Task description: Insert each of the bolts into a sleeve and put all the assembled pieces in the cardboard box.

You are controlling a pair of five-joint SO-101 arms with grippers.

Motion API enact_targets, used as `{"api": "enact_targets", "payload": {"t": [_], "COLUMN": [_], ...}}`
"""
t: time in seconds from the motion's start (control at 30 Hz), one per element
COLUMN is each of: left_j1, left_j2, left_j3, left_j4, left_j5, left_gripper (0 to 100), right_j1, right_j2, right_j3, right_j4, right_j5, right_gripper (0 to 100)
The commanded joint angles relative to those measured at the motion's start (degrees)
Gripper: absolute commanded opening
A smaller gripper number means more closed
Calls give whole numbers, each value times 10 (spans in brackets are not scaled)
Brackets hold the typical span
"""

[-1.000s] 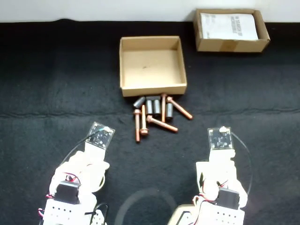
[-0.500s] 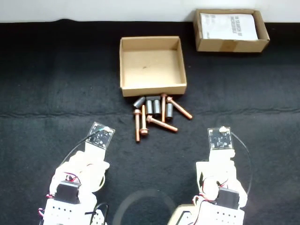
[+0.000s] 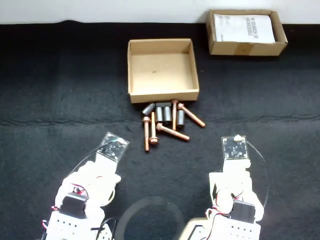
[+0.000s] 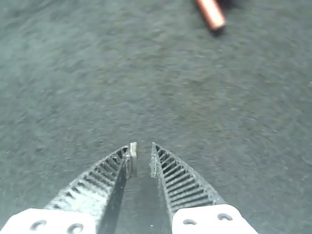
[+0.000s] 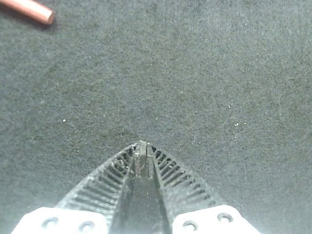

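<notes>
Bolts (image 3: 172, 132) and sleeves (image 3: 163, 112), high view: loose cluster on black cloth (image 3: 50, 100), just before the cardboard box (image 3: 162, 94). Left wrist view: left gripper (image 4: 142, 151) over cloth, fingers slightly parted, grasping nothing; bolt end (image 4: 210, 13) beyond. Right wrist view: right gripper (image 5: 143, 148), fingertips pressed together, nothing held; another bolt end (image 5: 29, 10) beyond.

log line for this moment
left gripper slightly open, empty | right gripper shut, empty | bolts and sleeves loose beside cardboard box | none boxed yet
</notes>
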Motion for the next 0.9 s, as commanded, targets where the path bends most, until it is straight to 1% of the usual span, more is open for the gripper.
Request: {"api": "enact_targets", "payload": {"t": [0.0,0.17,0.3,0.37,0.53,0.63,0.7,0.87], "left_j1": [-59,-136,-178,-181,-180,-180,-180,-179], "left_j2": [-6,-6,-6,-6,-6,-6,-6,-6], "left_j3": [-34,-98,-182,-228,-346,-395,-418,-462], "left_j4": [-10,-16,-72,-86,-87,-86,-69,8], "left_j5": [-2,-2,-2,-2,-2,-1,-1,2], "left_gripper": [76,76,75,75,74,75,75,75], "right_j1": [-4,-4,-4,-4,-4,-4,-4,-4], "right_j2": [-11,-11,-11,-11,-11,-11,-11,-11], "right_j3": [73,73,73,73,73,73,73,73], "right_j4": [7,7,7,7,7,7,7,7], "right_j5": [4,4,4,4,4,4,4,4], "right_gripper": [8,8,8,8,8,8,8,8]}}
